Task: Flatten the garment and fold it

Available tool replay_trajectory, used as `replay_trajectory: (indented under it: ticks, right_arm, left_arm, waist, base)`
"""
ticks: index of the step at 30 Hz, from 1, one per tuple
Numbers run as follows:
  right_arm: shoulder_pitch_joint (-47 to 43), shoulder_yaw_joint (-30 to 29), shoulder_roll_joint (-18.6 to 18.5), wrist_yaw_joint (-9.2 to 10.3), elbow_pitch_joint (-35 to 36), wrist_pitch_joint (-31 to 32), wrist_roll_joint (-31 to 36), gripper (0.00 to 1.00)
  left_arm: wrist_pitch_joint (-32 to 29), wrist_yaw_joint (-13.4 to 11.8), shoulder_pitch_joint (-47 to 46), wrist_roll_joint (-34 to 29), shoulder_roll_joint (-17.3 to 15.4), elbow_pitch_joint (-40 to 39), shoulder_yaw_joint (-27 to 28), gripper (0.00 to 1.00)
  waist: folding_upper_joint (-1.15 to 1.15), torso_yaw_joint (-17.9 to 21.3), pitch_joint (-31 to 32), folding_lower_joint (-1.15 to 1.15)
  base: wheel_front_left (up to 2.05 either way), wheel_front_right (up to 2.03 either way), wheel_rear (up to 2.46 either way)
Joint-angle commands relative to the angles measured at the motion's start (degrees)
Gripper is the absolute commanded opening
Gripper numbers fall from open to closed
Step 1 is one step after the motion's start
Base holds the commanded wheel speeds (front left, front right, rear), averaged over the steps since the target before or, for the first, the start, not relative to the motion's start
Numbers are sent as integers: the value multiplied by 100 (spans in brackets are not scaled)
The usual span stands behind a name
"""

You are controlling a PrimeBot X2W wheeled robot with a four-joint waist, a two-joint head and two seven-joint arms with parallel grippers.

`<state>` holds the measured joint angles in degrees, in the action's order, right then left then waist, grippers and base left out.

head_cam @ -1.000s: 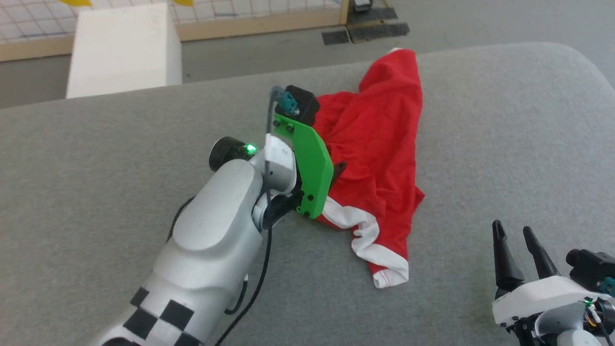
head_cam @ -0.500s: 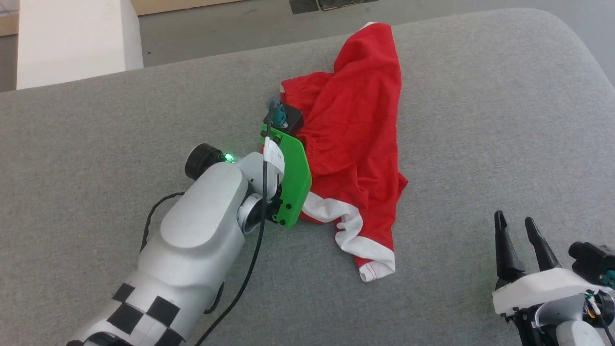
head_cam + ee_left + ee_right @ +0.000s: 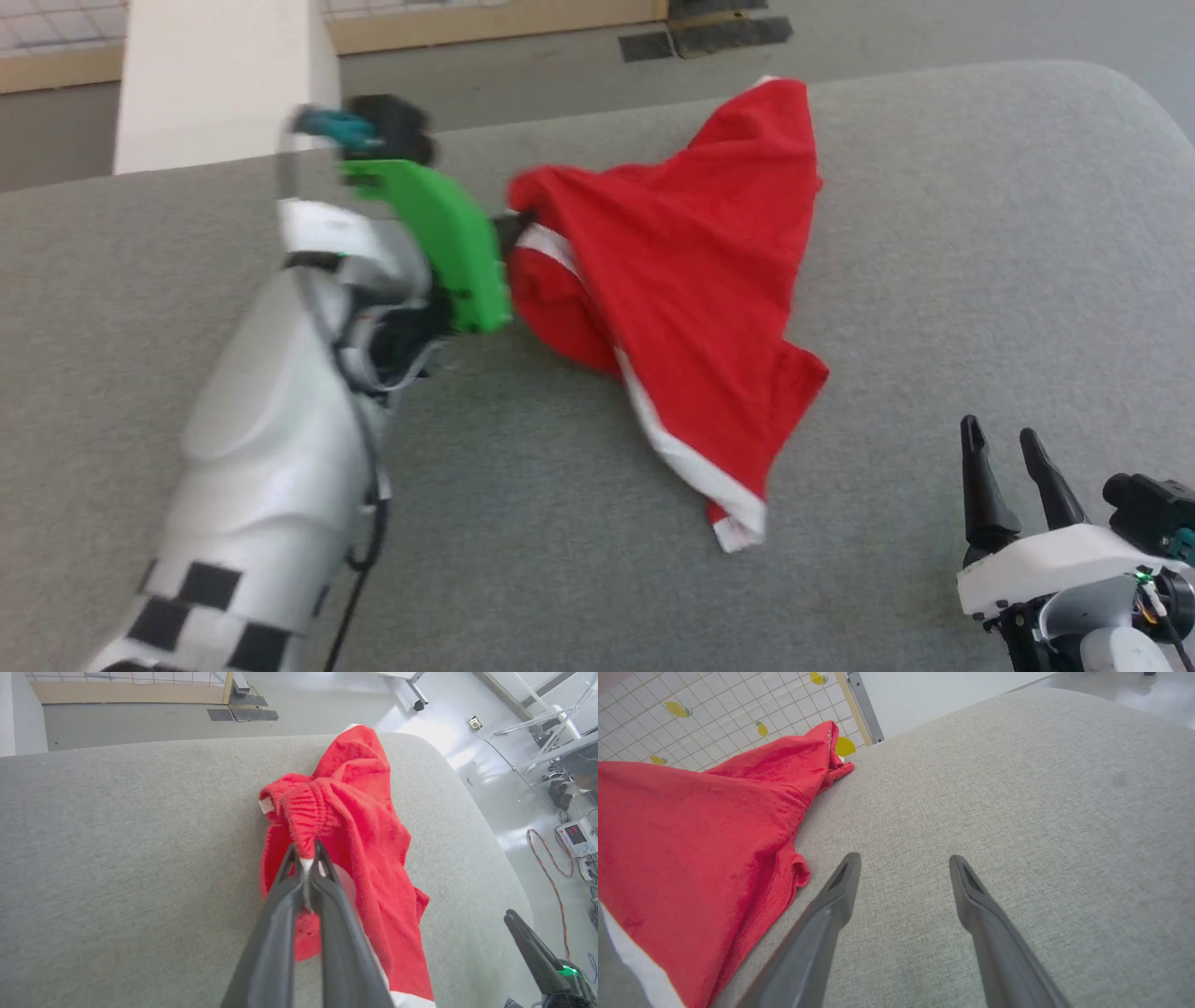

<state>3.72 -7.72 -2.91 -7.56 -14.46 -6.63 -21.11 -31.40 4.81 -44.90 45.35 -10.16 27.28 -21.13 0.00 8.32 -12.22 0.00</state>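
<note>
I record left gripper (image 3: 306, 853) clamped on gathered edge of red shorts (image 3: 691, 271), centre frame, right gripper (image 3: 1003, 441) spread wide, empty, lower right.

No text legible: garment (image 3: 691, 835) hem print and meter (image 3: 575, 836) digits too small

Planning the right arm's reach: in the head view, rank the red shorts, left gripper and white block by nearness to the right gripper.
1. Red shorts, close on its left.
2. Left gripper, farther left, pinching them.
3. White block, far left, beyond the table.
</note>
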Motion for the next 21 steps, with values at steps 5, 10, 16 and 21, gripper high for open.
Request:
replay_trajectory:
  ticks: [5,10,16,21]
  right_arm:
    - [-149,-5,3,8,-6,25,29,100]
    - [-239,87,3,8,22,77,3,100]
    - [-287,204,3,8,108,172,-6,100]
    - [-328,277,3,8,139,256,-51,100]
  left_arm:
    - [300,-350,966,328,-425,-482,589,0]
    - [378,-894,2172,408,-742,-869,940,0]
    - [512,-1515,3590,502,-804,-1316,1236,100]
    - [1215,-1419,3730,386,-746,-1777,1431,100]
  waist:
    - [0,-587,454,0]
    - [0,-974,681,0]
    - [0,-1357,786,0]
    - [0,-1439,813,0]
  base:
    - [0,0,0]
    - [0,0,0]
    - [0,0,0]
    - [0,0,0]
